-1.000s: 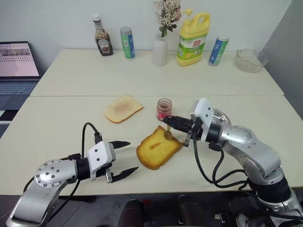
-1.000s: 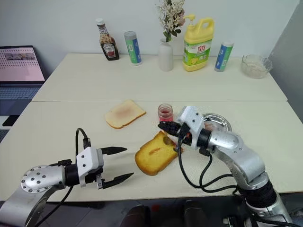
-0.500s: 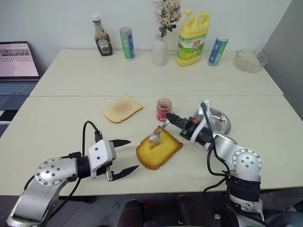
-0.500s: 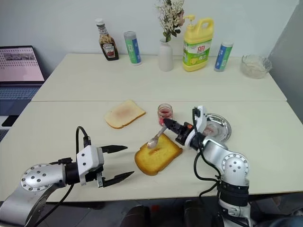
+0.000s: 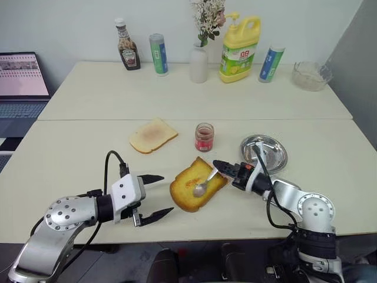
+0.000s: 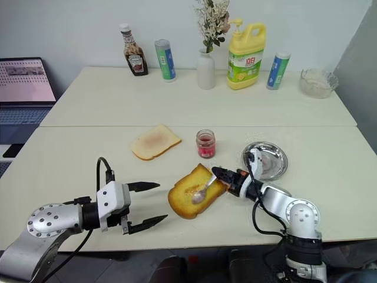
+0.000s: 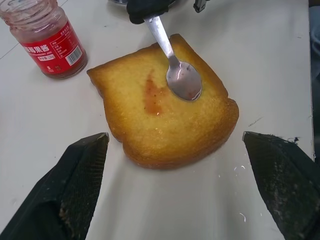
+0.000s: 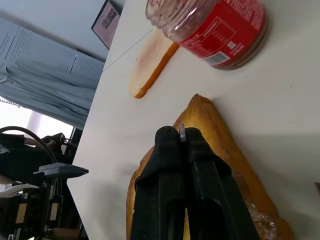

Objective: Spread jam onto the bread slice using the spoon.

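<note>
The golden bread slice [image 5: 197, 184] lies on the near table with a red jam smear [image 7: 153, 96] on top. My right gripper [image 5: 219, 167] is shut on the handle of the silver spoon [image 7: 176, 70], and the spoon's bowl rests on the slice beside the smear. The small jam jar [image 5: 204, 137] stands just behind the slice, open. My left gripper [image 5: 156, 195] is open and holds nothing, hovering to the left of the slice, a short gap away.
A paler bread slice [image 5: 152, 134] lies to the back left. A round metal dish [image 5: 264, 150] sits behind my right arm. A ketchup bottle [image 5: 126, 46], two tubes, a flower vase [image 5: 199, 61], a yellow detergent bottle [image 5: 240, 41] and a glass bowl [image 5: 312, 75] line the far table. A laptop [image 5: 22, 76] sits at the left.
My right gripper has come down and rolled, bringing the spoon from above the slice's far edge onto its top. The left gripper has kept still.
</note>
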`<move>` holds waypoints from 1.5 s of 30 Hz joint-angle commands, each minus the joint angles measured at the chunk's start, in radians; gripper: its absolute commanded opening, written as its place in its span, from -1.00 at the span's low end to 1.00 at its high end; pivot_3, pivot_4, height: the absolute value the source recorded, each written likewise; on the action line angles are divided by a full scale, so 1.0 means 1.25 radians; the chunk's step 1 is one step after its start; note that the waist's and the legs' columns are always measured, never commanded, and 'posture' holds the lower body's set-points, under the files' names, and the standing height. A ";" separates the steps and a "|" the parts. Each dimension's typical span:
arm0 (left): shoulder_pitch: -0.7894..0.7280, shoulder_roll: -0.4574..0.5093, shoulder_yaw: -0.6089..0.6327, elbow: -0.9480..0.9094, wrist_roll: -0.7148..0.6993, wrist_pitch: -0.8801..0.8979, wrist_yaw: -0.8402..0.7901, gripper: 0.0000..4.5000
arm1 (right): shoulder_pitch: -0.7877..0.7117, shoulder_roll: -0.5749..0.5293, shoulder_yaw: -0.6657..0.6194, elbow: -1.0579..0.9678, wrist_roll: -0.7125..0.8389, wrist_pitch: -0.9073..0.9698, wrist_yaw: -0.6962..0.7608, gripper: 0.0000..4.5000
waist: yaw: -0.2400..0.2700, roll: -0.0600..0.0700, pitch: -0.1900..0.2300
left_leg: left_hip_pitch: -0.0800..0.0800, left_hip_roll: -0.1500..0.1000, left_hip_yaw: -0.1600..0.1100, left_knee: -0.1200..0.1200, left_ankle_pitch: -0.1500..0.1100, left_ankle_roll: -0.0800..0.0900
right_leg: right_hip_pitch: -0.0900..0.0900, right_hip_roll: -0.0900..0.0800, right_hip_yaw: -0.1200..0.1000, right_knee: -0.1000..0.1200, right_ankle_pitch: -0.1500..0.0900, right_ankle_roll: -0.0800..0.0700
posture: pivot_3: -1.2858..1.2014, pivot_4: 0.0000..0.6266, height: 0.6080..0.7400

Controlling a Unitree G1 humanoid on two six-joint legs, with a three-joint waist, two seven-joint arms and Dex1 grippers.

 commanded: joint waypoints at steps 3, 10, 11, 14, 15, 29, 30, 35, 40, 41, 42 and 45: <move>-0.010 0.005 -0.005 -0.028 -0.010 0.000 -0.003 1.00 | -0.080 0.064 -0.024 0.061 -0.002 -0.070 -0.052 -0.97 | -0.001 0.000 0.000 | 0.000 0.000 0.000 0.000 0.000 0.000 | 0.000 0.000 0.000 0.000 0.000 0.000 | 0.03 -0.52 1.00; -0.024 0.006 -0.014 -0.022 -0.008 -0.001 -0.003 1.00 | -0.094 0.089 -0.017 0.117 -0.027 -0.089 -0.065 -0.97 | 0.001 0.000 0.000 | -0.001 0.000 0.000 -0.001 0.000 0.000 | -0.001 0.000 0.000 -0.001 0.002 -0.002 | 0.03 -0.52 1.00; -0.025 0.006 -0.014 -0.022 -0.008 -0.001 -0.003 1.00 | -0.091 0.086 -0.015 0.114 -0.027 -0.083 -0.062 -0.97 | 0.001 0.000 0.000 | -0.001 0.000 0.000 -0.001 0.000 0.000 | -0.001 0.000 0.000 -0.001 0.002 -0.002 | 0.03 -0.52 1.00; -0.028 0.005 -0.015 -0.020 -0.007 -0.001 -0.003 1.00 | -0.058 0.052 -0.022 0.084 0.002 -0.037 -0.061 -0.97 | 0.001 0.000 0.000 | -0.001 0.000 0.000 -0.001 0.000 0.000 | -0.001 0.000 0.000 0.000 0.002 -0.003 | 0.03 -0.52 1.00; -0.028 0.005 -0.015 -0.020 -0.007 -0.001 -0.003 1.00 | -0.048 0.037 -0.031 0.072 0.018 -0.022 -0.062 -0.97 | 0.002 0.000 0.000 | -0.001 0.000 0.000 0.000 0.000 0.000 | -0.001 0.000 0.000 -0.001 0.002 -0.002 | 0.03 -0.52 1.00; -0.026 0.005 -0.011 -0.018 -0.005 0.003 0.003 1.00 | -0.111 0.025 -0.058 0.065 0.135 -0.043 -0.139 -0.97 | -0.001 0.000 0.000 | 0.000 0.000 0.000 0.000 0.000 0.000 | 0.000 0.000 0.000 0.000 0.000 0.000 | 0.03 -0.52 1.00; -0.028 0.006 -0.011 -0.017 -0.006 0.004 0.003 1.00 | -0.120 0.045 -0.047 0.069 0.131 -0.049 -0.145 -0.97 | -0.002 0.000 0.000 | 0.000 0.001 0.000 0.000 0.000 0.000 | -0.001 0.001 0.001 0.000 0.000 0.000 | 0.03 -0.52 1.00; -0.032 0.008 -0.009 -0.017 -0.006 0.006 0.002 1.00 | -0.128 0.100 0.010 0.102 0.080 -0.069 -0.129 -0.97 | -0.002 0.000 0.000 | -0.001 0.001 0.000 -0.001 0.000 0.000 | -0.001 0.001 0.000 -0.001 0.001 -0.002 | 0.03 -0.52 1.00; -0.028 0.010 -0.006 -0.024 -0.008 0.011 0.002 1.00 | -0.099 0.094 0.036 0.102 0.064 -0.053 -0.111 -0.97 | 0.001 0.000 0.000 | -0.001 0.001 0.000 -0.001 0.000 0.000 | -0.001 0.001 0.000 -0.001 0.002 -0.003 | 0.03 -0.52 1.00; -0.027 0.010 -0.006 -0.024 -0.009 0.012 0.002 1.00 | -0.091 0.088 0.038 0.096 0.067 -0.046 -0.110 -0.97 | 0.002 0.000 0.000 | -0.001 0.001 0.000 -0.001 0.000 0.000 | -0.001 0.001 0.000 -0.001 0.002 -0.003 | 0.03 -0.52 1.00; -0.027 0.010 -0.006 -0.024 -0.008 0.012 0.002 1.00 | -0.081 0.079 0.040 0.088 0.071 -0.038 -0.109 -0.97 | 0.002 0.000 0.000 | -0.001 0.001 0.000 -0.001 0.000 0.000 | -0.001 0.001 0.000 -0.001 0.002 -0.002 | 0.03 -0.52 1.00; -0.027 0.010 -0.010 -0.026 -0.006 0.011 0.002 1.00 | -0.053 0.042 0.025 0.065 0.092 -0.014 -0.110 -0.97 | 0.001 0.000 0.000 | -0.001 0.001 0.000 -0.001 0.000 0.000 | -0.001 0.001 0.000 -0.001 0.001 -0.002 | 0.03 -0.52 1.00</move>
